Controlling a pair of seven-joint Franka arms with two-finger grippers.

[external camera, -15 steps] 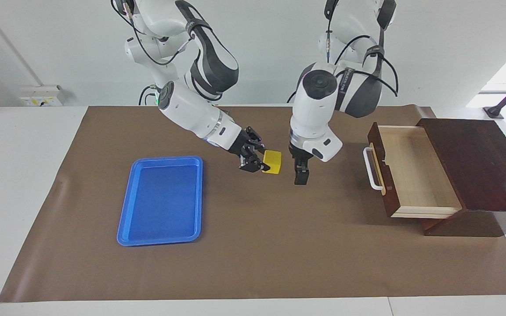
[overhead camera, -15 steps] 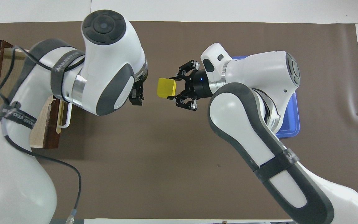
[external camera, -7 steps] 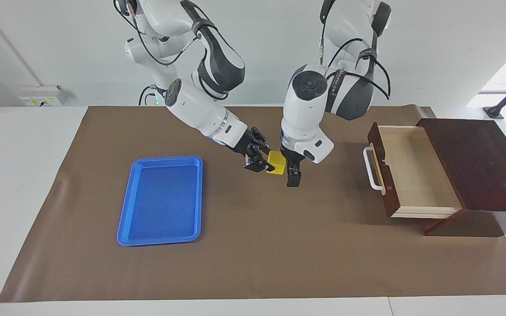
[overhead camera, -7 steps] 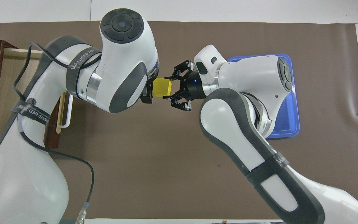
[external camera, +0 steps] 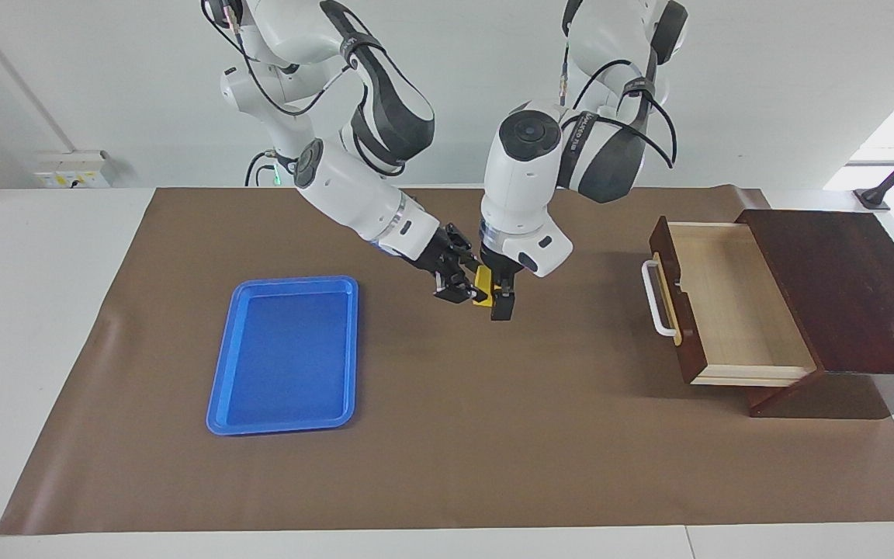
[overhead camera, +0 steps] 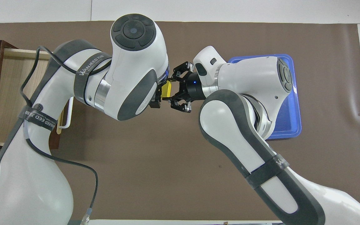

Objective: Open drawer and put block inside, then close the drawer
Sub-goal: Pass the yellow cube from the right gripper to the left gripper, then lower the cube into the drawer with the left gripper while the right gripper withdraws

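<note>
The yellow block (external camera: 483, 279) (overhead camera: 167, 90) hangs in the air over the middle of the brown mat, with my right gripper (external camera: 470, 291) (overhead camera: 171, 91) shut on it from the tray's side. My left gripper (external camera: 498, 303) points straight down and stands open, its fingers (overhead camera: 155, 101) down at the block's drawer-side end; whether they touch it I cannot tell. In the overhead view the left arm covers most of that gripper. The drawer (external camera: 734, 303) (overhead camera: 11, 93) is pulled open toward the middle of the mat, its light wood inside bare and its white handle (external camera: 655, 299) facing the block.
A blue tray (external camera: 284, 353) (overhead camera: 287, 125) lies on the mat (external camera: 455, 435) toward the right arm's end. The dark wooden box (external camera: 850, 287) stands at the left arm's end. Both arms meet over the mat's middle.
My left gripper has swung away from the drawer to the block and now has its fingers at it. The right gripper has carried the block a little toward the drawer and stayed shut on it.
</note>
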